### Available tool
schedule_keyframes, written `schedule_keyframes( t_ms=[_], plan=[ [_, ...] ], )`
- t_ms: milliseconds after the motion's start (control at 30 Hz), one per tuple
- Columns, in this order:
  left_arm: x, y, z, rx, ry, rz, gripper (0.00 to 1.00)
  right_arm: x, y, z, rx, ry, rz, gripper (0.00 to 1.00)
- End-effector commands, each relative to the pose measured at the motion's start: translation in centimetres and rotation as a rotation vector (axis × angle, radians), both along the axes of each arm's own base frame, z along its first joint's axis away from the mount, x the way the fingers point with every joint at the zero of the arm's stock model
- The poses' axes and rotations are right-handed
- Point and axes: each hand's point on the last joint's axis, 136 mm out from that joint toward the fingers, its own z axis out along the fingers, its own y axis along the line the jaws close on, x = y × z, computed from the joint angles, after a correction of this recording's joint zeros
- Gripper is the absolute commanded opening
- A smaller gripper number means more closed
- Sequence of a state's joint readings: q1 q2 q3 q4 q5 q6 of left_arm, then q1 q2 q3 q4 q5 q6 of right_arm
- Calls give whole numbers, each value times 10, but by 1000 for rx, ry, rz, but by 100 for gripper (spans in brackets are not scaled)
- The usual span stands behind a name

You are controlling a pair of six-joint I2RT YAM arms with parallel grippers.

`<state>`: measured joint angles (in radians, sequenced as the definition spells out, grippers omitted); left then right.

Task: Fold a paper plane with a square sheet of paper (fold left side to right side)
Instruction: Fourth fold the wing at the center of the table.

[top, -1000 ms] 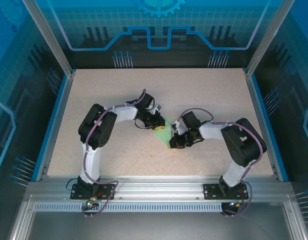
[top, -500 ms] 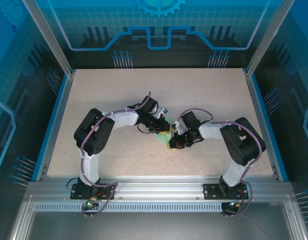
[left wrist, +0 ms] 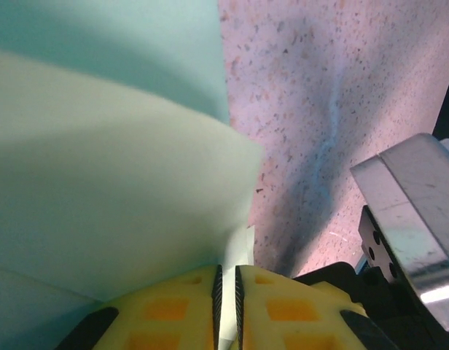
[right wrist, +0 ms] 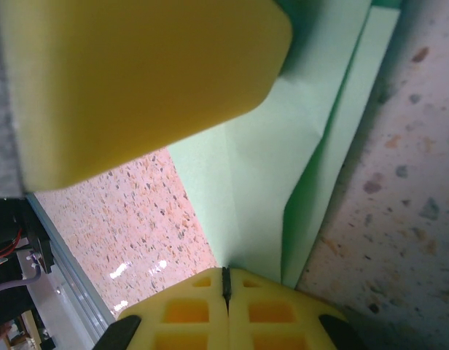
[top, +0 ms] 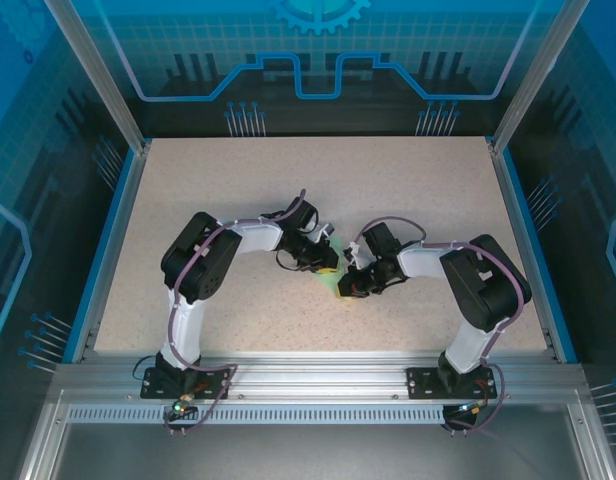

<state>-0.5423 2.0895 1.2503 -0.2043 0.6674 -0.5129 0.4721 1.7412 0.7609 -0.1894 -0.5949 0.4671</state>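
The mint-green sheet of paper (top: 334, 284), partly folded into layered edges, sits at the centre of the overhead frame on the speckled worktop (top: 408, 190), between my two hands. My left hand (left wrist: 227, 281) is slightly open around a thin edge of the sheet, which billows up from its yellow pads. My right hand (right wrist: 226, 281) is pressed fully closed, a creased tip of the paper running into its seam. A yellow finger (right wrist: 137, 80) of the left hand overlaps the sheet at upper left.
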Motion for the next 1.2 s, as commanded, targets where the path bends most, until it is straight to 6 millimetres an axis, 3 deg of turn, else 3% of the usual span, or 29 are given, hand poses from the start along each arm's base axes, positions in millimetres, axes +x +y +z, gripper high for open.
schedule_keyframes(
  t_ms=[0, 367, 867, 1167],
  plan=[
    [12, 14, -15, 56, -22, 24, 16, -35, -31, -38, -183, 147, -9, 0],
    [39, 32, -23, 72, -56, 70, 15, -38, -33, -37, -188, 154, -2, 0],
    [95, 54, -22, 108, -111, 123, 16, -41, -35, -36, -191, 154, -2, 0],
    [125, 79, -28, 133, -129, 170, 16, -42, -35, -34, -185, 149, -6, 0]
  ],
)
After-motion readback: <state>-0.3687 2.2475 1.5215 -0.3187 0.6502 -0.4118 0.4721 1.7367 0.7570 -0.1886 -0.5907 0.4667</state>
